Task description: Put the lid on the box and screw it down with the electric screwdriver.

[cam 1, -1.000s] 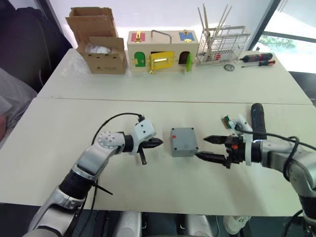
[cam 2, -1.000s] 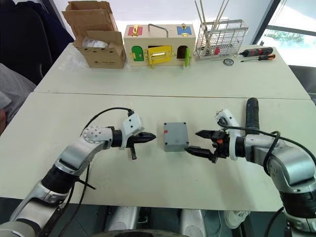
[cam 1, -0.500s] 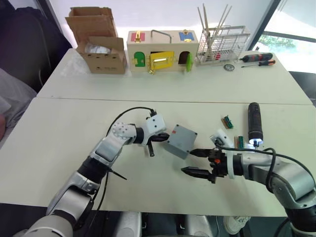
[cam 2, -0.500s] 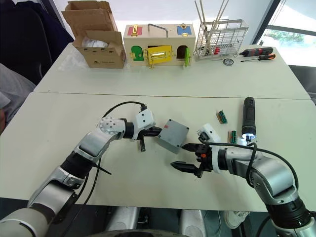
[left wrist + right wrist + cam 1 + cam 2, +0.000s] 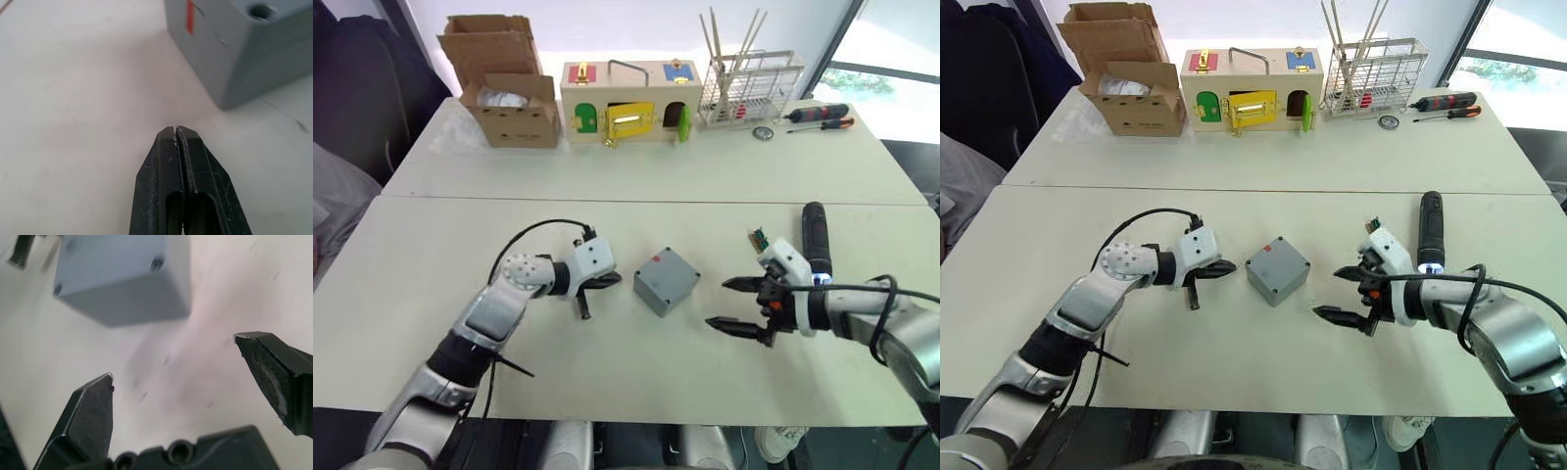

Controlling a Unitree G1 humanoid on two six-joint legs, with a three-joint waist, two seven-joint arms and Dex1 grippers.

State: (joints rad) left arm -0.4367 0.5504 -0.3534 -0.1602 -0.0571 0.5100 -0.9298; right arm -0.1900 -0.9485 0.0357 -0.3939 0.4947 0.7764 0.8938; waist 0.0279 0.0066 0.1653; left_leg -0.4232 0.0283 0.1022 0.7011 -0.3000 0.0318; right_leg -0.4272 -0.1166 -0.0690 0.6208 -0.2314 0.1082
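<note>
box (image 5: 666, 280): mid-tabletop, lid (image 5: 1274, 260) seated, bare surface all round. left gripper (image 5: 615, 281) clenched empty beside it; right gripper (image 5: 731, 305) spread, apart.

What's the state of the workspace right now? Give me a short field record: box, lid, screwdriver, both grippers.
box: grey box on the near table, turned corner-on between the two grippers, red mark on one side
lid: seated on top of the box, corner screw holes visible
electric screwdriver: black, lying on the table behind the right gripper, tip light on
left gripper: fingers shut, holding nothing, just left of the box, not touching
right gripper: fingers open, holding nothing, right of the box
far table: cardboard box, wooden latch box, wire rack, hand screwdrivers
</note>
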